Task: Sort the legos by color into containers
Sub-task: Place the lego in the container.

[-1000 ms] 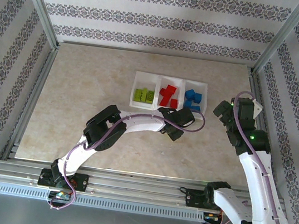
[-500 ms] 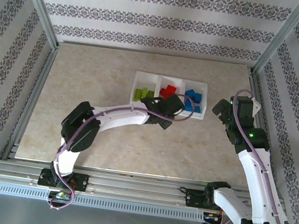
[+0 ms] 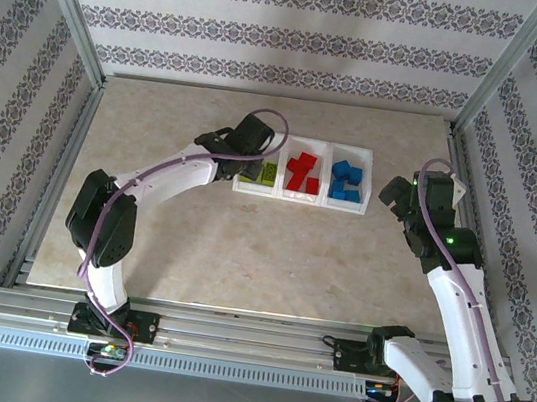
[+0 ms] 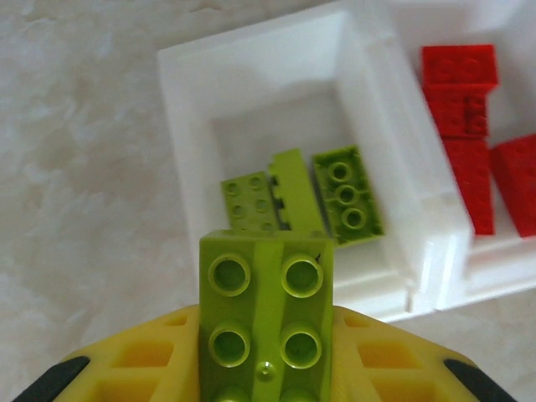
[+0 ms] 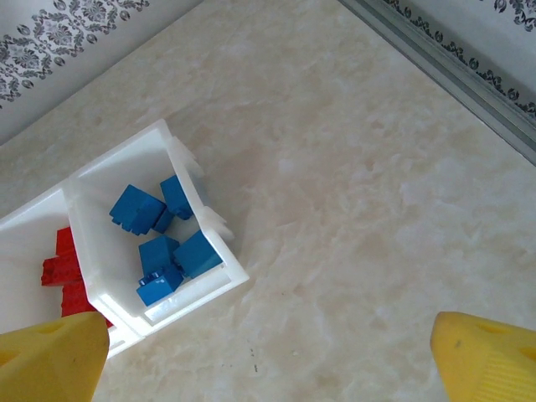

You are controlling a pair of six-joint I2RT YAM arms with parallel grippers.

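Lime brick [image 4: 266,314] sits clamped in left fingers [image 4: 155,362] just beside the tray [image 4: 251,52]; right fingers [image 5: 52,362] spread wide apart.

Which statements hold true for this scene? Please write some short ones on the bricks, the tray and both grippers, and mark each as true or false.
1. The left gripper holds a lime green brick. True.
2. The right gripper is shut on a blue brick. False: it is open and holds nothing.
3. The red bricks lie in the middle compartment of the tray. True.
4. Blue bricks lie in the left end compartment. False: the blue bricks lie in the right end one, and the left one holds lime green bricks.
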